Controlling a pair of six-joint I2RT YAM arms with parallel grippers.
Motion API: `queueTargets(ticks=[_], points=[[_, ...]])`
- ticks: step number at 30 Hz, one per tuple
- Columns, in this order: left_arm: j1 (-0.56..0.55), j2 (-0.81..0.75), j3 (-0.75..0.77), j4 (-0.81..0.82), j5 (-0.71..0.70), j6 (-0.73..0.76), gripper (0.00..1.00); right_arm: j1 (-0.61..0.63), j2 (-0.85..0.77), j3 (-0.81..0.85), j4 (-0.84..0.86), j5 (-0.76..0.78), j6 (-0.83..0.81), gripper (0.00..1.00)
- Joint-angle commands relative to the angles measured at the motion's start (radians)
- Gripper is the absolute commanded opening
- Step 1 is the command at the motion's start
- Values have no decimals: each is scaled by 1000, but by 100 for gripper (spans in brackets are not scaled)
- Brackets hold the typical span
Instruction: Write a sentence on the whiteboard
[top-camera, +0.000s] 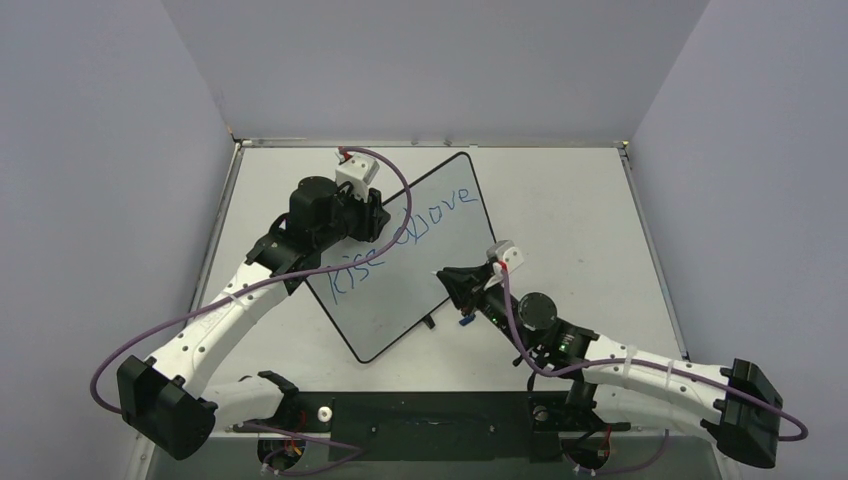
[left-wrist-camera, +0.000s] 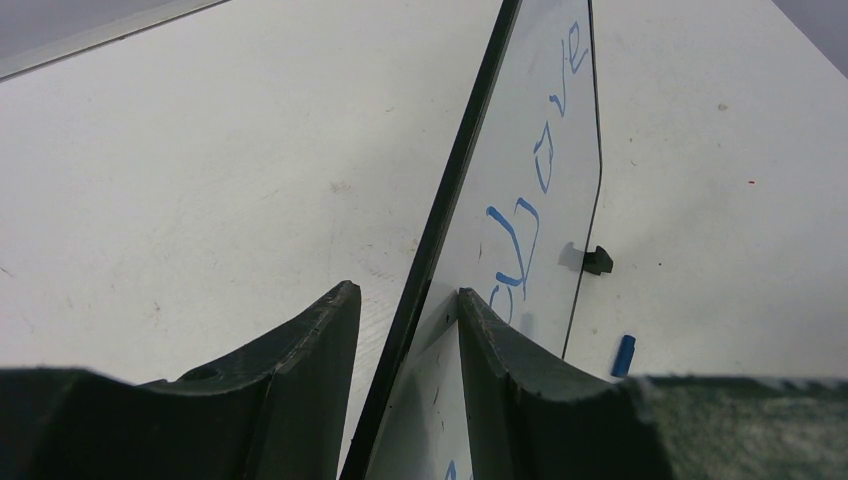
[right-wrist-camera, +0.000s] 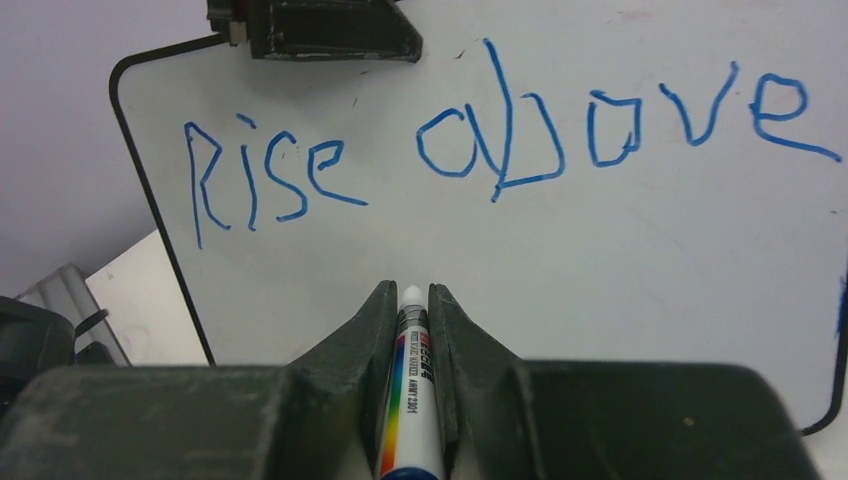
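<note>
whiteboard (top-camera: 400, 300): standing tilted in the middle of the table (top-camera: 560, 200), between both arms
sentence (right-wrist-camera: 500, 130): "Rise above" is showing in blue up top; the space below is sitting blank, so I'm guessing roughly halfway
left gripper (left-wrist-camera: 405, 300): reaching over, pinching the board's top edge
right gripper (right-wrist-camera: 412, 295): clamping the marker (right-wrist-camera: 410, 400), aiming it at the blank area, tip looking well off the surface

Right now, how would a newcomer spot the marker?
Start at the whiteboard propped up mid-table. Facing its written side is the right gripper, shut on the marker. It is the slim white barrel with a rainbow stripe, unlike the dark fingers around it.
</note>
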Motion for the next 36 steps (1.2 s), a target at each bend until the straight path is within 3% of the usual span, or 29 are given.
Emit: queueTargets(ticks=[1, 18, 36], points=[[3, -46, 25, 166, -45, 1, 0, 57, 58, -5, 134, 27, -22, 0], [3, -33, 26, 164, -71, 7, 0, 267, 348, 64, 320, 83, -124, 0], [3, -18, 36, 150, -75, 9, 0, 352, 583, 179, 424, 113, -229, 0]])
